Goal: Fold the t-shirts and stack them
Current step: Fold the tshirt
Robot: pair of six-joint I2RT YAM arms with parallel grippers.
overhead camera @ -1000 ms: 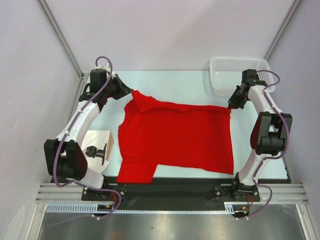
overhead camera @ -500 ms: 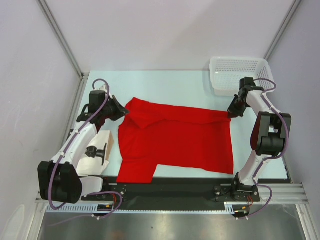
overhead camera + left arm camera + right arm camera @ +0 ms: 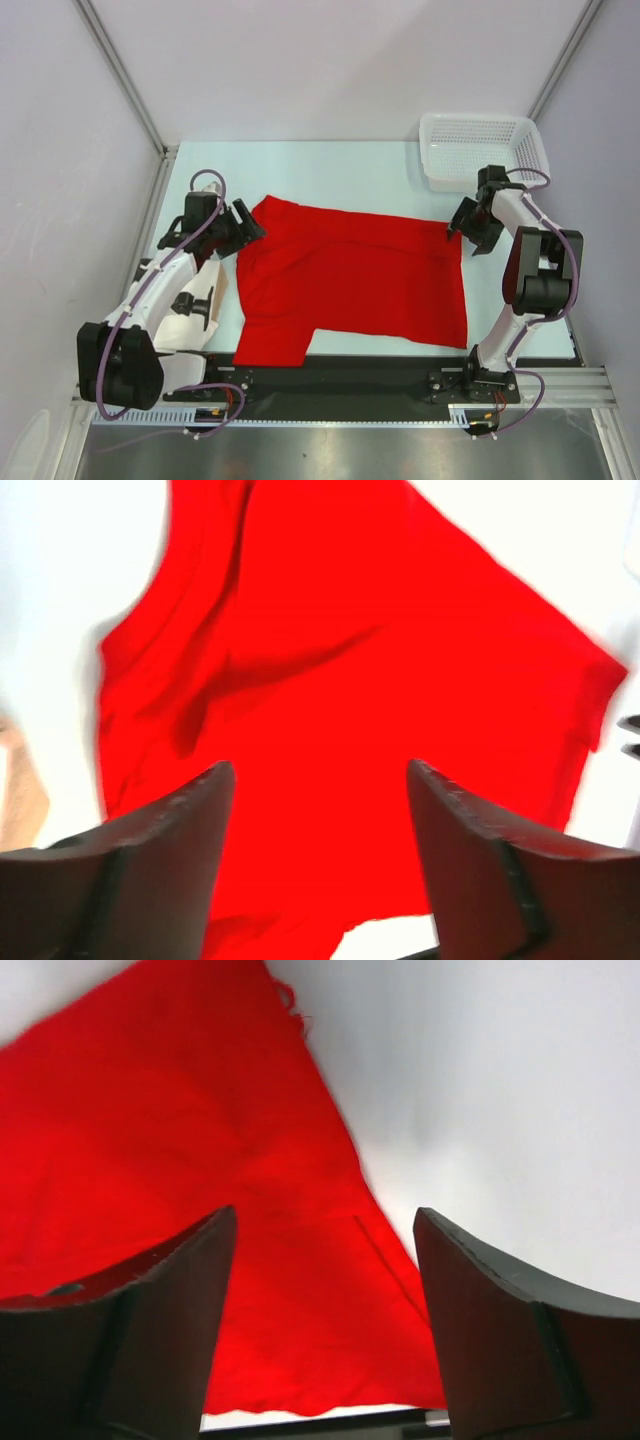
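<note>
One red t-shirt (image 3: 350, 285) lies spread flat across the middle of the table, one sleeve pointing to the near left. My left gripper (image 3: 246, 226) stands open at the shirt's far left corner, with nothing between its fingers. In the left wrist view the gripper (image 3: 318, 766) hovers over the t-shirt (image 3: 330, 650), jaws wide apart. My right gripper (image 3: 463, 230) is open at the far right corner. The right wrist view shows that gripper (image 3: 325, 1212) above the t-shirt (image 3: 180, 1130), close to its hem edge, holding nothing.
A white mesh basket (image 3: 482, 150) stands at the back right, just behind the right arm. A folded pale t-shirt with a black print (image 3: 190, 302) lies at the left beside the shirt. Bare table (image 3: 340, 170) runs along the back.
Both grippers drew the shirt's far edge nearer, then opened and let it go. The left arm swung in from the back left corner. The shirt now lies flat.
</note>
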